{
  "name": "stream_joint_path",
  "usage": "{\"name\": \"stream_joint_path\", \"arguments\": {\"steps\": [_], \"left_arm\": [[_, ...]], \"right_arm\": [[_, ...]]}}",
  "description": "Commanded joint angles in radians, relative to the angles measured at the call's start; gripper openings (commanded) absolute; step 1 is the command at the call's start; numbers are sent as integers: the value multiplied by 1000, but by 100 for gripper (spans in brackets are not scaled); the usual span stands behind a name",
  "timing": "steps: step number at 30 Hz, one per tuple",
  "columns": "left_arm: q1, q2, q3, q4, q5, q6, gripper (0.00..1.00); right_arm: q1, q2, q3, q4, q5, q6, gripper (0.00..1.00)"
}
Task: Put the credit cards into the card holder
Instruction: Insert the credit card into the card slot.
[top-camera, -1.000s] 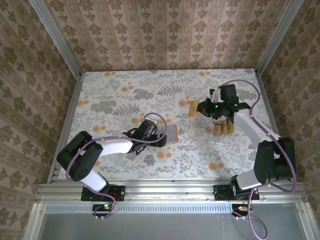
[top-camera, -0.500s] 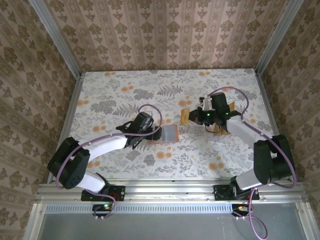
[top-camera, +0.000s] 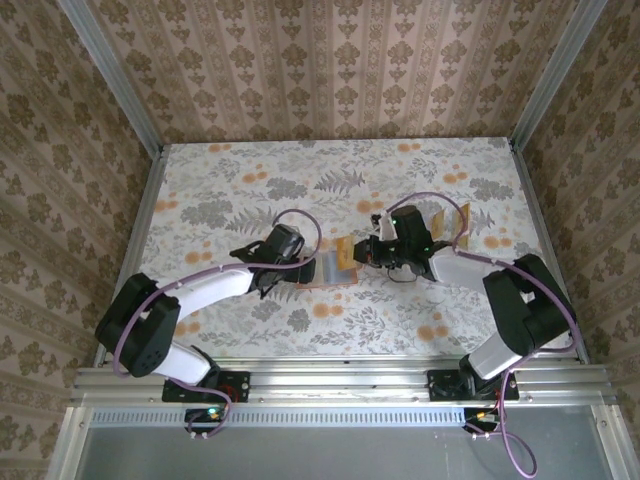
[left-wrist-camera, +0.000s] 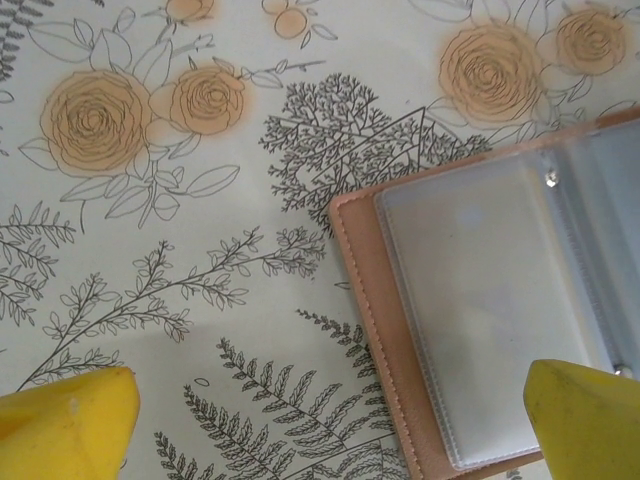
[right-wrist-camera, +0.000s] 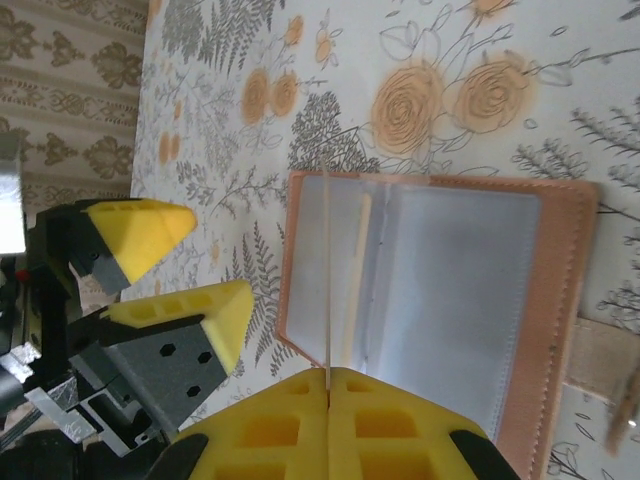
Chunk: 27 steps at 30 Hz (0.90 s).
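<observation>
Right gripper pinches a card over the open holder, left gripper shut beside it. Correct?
No: the left gripper is open, jaws wide apart in the left wrist view. The right gripper does pinch a card over the open holder.

left arm (top-camera: 215, 285) stretched inward, jaws wide | right arm (top-camera: 465, 268) stretched inward, jaws pinched

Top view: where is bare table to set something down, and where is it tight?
Bare: the far-left table behind the left hand, and the near strip between card holder and arm bases. Crowded: mid-table, where the right hand holds a card over it, and around the spare credit cards.
</observation>
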Motion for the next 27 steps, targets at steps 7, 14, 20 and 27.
{"name": "stream_joint_path", "arguments": {"steps": [7,14,20,27], "left_arm": [[0,60,-16,25,-12,-7,100],[-6,88,-18,35,-15,-8,100],[-17,91,-30,31,-25,-20,100],[-25,87,-41,20,-40,-35,100]], "right_arm": [[9,87,-82,302,-19,93,0],[21,134,-93,368,-26,115,0],[29,186,-93,427,-31,144,0],[36,219,-91,459,-34,151,0]]}}
